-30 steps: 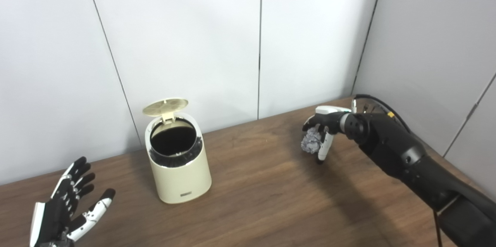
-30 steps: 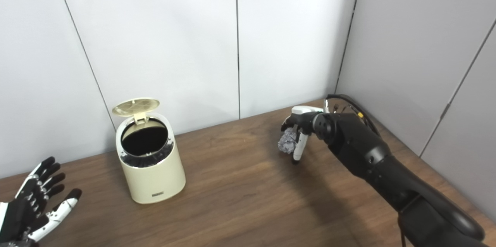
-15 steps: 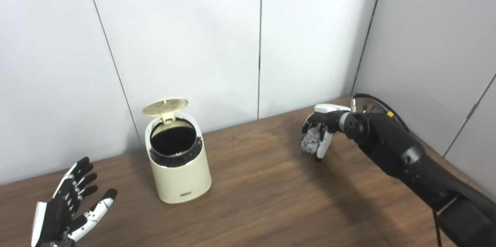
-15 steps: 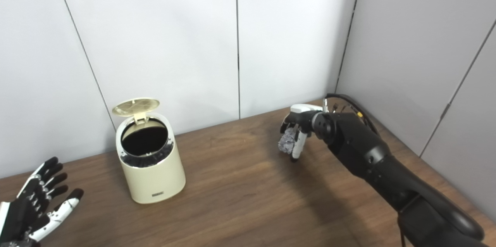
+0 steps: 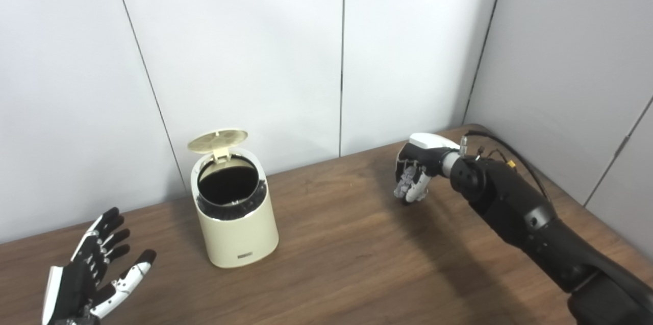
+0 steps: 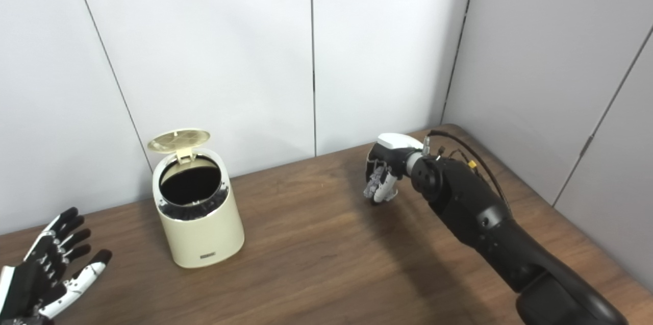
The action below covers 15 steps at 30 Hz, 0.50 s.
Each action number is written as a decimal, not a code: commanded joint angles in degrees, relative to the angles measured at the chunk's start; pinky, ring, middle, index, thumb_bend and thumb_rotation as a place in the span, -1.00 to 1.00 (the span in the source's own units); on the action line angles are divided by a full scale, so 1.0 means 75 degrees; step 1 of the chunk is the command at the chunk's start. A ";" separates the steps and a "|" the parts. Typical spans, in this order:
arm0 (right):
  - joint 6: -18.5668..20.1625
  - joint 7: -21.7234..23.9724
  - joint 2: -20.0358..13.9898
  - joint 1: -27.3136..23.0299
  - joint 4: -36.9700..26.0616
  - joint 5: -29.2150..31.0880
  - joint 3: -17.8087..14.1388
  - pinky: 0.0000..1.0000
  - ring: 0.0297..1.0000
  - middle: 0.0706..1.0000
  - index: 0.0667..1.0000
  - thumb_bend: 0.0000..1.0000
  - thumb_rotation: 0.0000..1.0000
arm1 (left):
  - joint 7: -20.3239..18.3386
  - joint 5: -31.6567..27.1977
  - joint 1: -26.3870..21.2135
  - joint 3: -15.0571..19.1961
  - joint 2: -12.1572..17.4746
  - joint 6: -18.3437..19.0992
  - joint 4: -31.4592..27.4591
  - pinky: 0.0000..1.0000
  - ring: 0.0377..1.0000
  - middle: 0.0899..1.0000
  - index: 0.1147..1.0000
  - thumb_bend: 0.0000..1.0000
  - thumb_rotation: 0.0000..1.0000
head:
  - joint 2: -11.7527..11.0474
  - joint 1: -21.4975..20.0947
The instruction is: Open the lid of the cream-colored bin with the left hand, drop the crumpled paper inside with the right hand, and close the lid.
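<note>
Two hands in frame: right hand point(image 5: 414, 178) right of centre, fingers curled tight round the crumpled paper point(image 5: 406, 181), just above the wooden table point(image 5: 347, 264). Left hand point(image 5: 94, 274) at lower left, fingers spread, holding nothing. Cream-colored bin point(image 5: 234, 213) left of centre, lid point(image 5: 217, 141) flipped up, well apart from both hands.

You can barely see the crumpled paper point(image 5: 406, 182), the right hand's fingers point(image 5: 419, 188) wrap most of it. Bin point(image 5: 235, 223) interior is just black, and your left hand point(image 5: 86, 284) gets clipped at the bottom edge.
</note>
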 commanded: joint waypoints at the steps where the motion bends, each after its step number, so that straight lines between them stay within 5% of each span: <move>1: -0.0109 -0.0194 -0.0204 -0.0244 -0.0267 0.0019 -0.0185 -0.13 -0.19 -0.05 -0.10 0.04 -1.00 | 0.0031 -0.0050 -0.0171 0.0030 0.0057 -0.0228 -0.0158 0.57 0.66 0.76 0.84 0.21 -0.75 | 0.0013 0.0003; 15: -0.0441 -0.0033 -0.0223 -0.0326 -0.1385 0.0156 -0.0358 -0.19 -0.22 -0.07 -0.07 0.04 -1.00 | 0.0120 0.0150 -0.0205 -0.0043 0.0006 -0.0299 -0.0014 0.52 0.65 0.75 0.84 0.26 -0.72 | -0.0049 0.0303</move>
